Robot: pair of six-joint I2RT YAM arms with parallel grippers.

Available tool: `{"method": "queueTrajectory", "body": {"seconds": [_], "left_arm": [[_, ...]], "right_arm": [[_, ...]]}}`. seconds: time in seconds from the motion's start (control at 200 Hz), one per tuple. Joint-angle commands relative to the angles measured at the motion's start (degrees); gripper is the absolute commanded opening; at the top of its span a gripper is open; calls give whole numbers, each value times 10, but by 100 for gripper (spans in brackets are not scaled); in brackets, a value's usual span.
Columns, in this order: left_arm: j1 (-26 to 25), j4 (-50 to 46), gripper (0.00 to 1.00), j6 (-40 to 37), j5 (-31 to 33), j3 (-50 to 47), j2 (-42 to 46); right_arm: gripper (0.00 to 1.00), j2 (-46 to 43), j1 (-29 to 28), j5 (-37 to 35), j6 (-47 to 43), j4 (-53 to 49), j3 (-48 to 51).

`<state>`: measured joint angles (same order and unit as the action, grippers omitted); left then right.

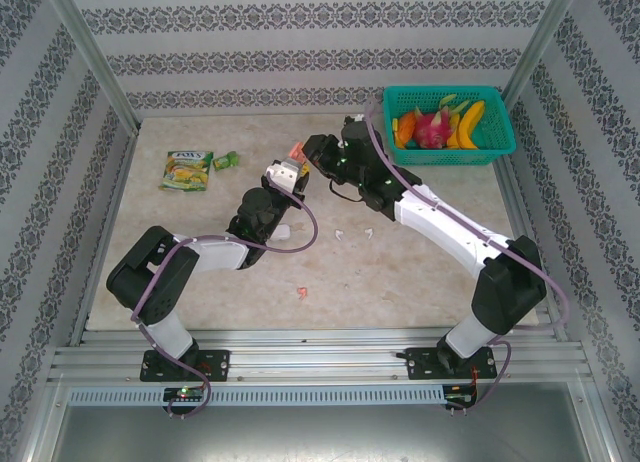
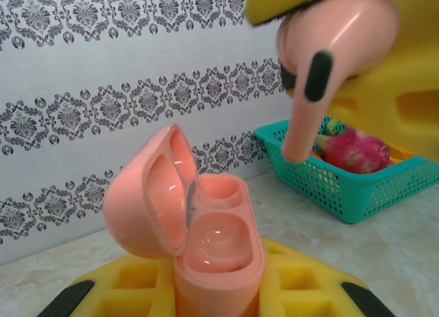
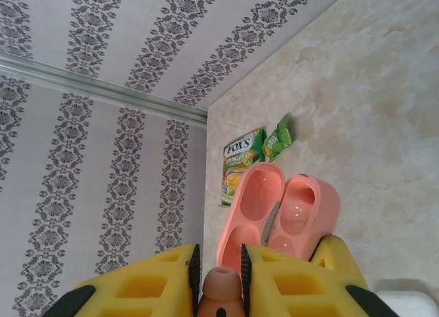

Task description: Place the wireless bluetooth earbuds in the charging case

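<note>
Patterned wallpaper (image 1: 300, 22) closes in a pale, marble-look table (image 1: 420, 272) on three sides. A teal basket (image 2: 357, 186) stands at the table's far right corner with a pink dragon fruit (image 2: 353, 151) and other fruit in it. A green candy packet (image 1: 187, 169) lies at the far left, with a smaller green packet (image 1: 225, 160) just beside it.

Over the middle of the table, the left gripper (image 1: 283, 174) is clamped on the lower half of a pink charging case (image 2: 206, 241). Its yellow fingers (image 2: 137, 283) press on either side. The case is upright with its lid swung back, and both of its wells are bare.

The right gripper (image 3: 219, 272) has its jaws pinched on the head of a pink earbud (image 2: 329, 63). The earbud hangs above the open case with its stem pointing down. It is close to the case but not touching it. From the right wrist, the case lies straight ahead past the fingertips.

A loose pink earbud (image 1: 301, 293) rests on the near part of the table. Two white earbuds (image 1: 340, 232) lie near each other in the middle, below the raised grippers.
</note>
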<state>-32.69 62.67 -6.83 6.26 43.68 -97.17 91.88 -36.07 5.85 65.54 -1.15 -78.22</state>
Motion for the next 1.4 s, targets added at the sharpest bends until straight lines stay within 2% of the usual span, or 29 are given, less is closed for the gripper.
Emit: {"method": "queueTrajectory", "body": {"seconds": [0.0, 0.694, 1.394], "left_arm": [[-8, 43, 0, 17, 0, 8, -6], [-8, 44, 0, 43, -35, 8, 7], [-8, 36, 0, 51, -41, 10, 24]], "right_arm": [[25, 15, -8, 4, 20, 28, -4], [25, 39, -4, 22, 42, 54, 1], [24, 42, 9, 17, 57, 50, 36]]}}
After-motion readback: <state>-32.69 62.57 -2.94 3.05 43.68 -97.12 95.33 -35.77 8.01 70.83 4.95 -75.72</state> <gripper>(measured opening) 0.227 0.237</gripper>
